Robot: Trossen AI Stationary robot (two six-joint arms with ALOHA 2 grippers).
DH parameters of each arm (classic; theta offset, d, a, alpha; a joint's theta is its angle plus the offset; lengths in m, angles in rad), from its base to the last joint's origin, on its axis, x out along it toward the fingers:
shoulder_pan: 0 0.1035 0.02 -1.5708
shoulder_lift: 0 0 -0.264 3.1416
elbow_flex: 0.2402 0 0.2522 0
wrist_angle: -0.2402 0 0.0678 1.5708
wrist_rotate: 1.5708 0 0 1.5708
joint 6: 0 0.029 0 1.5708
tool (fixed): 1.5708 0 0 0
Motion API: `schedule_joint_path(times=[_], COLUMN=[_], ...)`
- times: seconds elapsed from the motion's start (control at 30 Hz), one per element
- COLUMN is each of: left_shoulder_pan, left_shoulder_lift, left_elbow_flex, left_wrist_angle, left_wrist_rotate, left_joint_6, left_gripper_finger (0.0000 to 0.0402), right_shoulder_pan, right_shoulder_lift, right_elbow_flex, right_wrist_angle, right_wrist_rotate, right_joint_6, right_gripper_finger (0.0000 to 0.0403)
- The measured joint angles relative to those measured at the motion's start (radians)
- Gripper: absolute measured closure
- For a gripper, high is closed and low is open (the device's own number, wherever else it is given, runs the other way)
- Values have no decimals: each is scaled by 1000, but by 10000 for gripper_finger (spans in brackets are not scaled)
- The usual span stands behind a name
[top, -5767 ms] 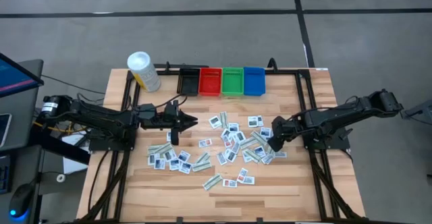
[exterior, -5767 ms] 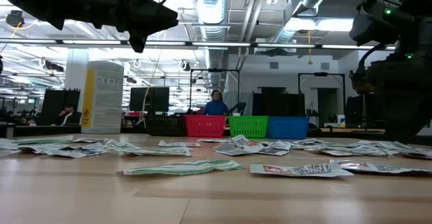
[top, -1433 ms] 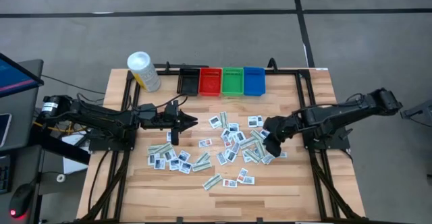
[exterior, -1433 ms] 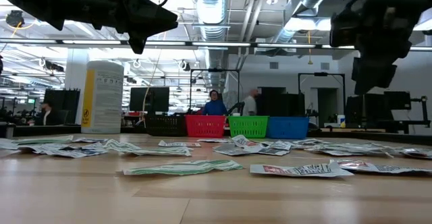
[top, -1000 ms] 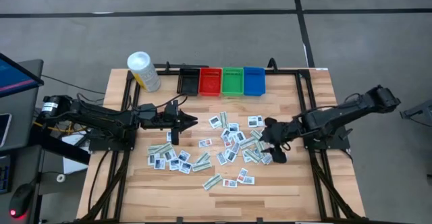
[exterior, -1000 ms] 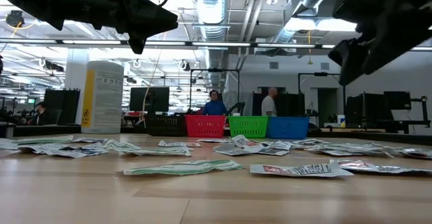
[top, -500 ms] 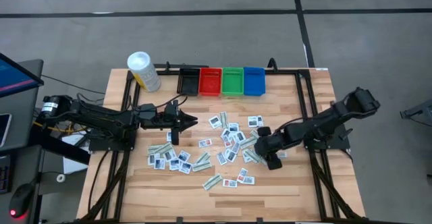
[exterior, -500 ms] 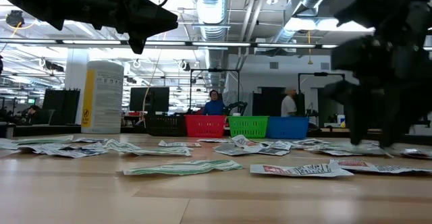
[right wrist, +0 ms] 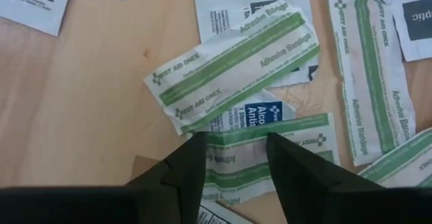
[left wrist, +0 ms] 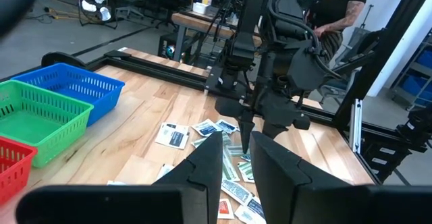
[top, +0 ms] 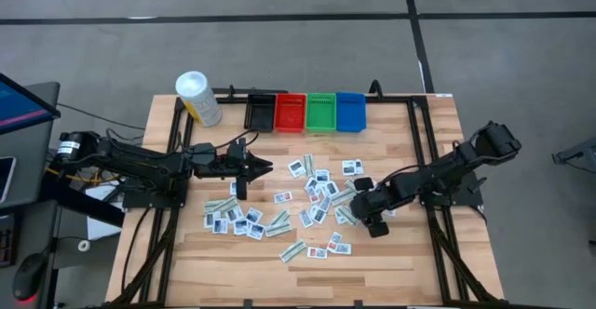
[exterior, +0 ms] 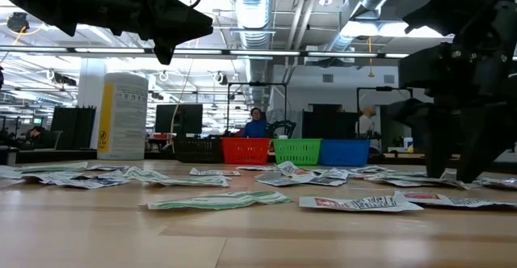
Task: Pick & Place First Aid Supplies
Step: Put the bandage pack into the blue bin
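The wooden table (top: 410, 253) carries the first aid supplies (top: 307, 207), scattered around its centre. At 12 o'clock stand the bins (top: 305, 112). The left gripper (top: 264, 167) hovers at 9 o'clock, fingers slightly apart, empty. The right gripper (right wrist: 235, 158) is down at 3 o'clock, fingers apart astride a green-striped packet (right wrist: 270, 150). The strip (right wrist: 236, 69) beside it reads "Adhesive Bandage".

bare wood lies along the table's (top: 391, 258) near edge, while scattered packets (top: 317, 202) crowd its middle.
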State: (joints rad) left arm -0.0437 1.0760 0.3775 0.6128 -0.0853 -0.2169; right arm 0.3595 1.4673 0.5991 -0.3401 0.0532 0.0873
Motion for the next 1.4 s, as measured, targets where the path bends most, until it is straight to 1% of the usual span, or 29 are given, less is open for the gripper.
schedule_joint_path(times=[0.17, 0.4, 0.57, 0.87, 1.07, 1.2, 1.4], left_shoulder_pan=[0, 0, 0, 0, 0, 0, 0], left_shoulder_lift=[0, 0, 0, 0, 0, 0, 0], left_elbow_flex=[0, 0, 0, 0, 0, 0, 0], left_wrist_angle=[0, -1, -1, -1, -1, 0, 0], left_wrist_rotate=[0, 0, 0, 2, 6, 6, 5], left_joint_6=[0, 0, 0, -2, -4, -4, -5], left_gripper_finger=[325, 325, 325, 325, 325, 325, 325], right_shoulder_pan=[0, 0, 0, -1, -1, -1, -1], right_shoulder_lift=[0, 2, 2, 2, 1, 1, 0], right_elbow_flex=[7, 51, 53, 53, 54, 54, 60], right_wrist_angle=[-13, -123, -130, -127, -127, -127, -138], right_wrist_rotate=[-2, -1, -1, -1, -1, -1, 3], right_joint_6=[0, 0, 18, 19, 37, 37, 37], right_gripper_finger=[281, 308, 330, 396, 393, 400, 399])
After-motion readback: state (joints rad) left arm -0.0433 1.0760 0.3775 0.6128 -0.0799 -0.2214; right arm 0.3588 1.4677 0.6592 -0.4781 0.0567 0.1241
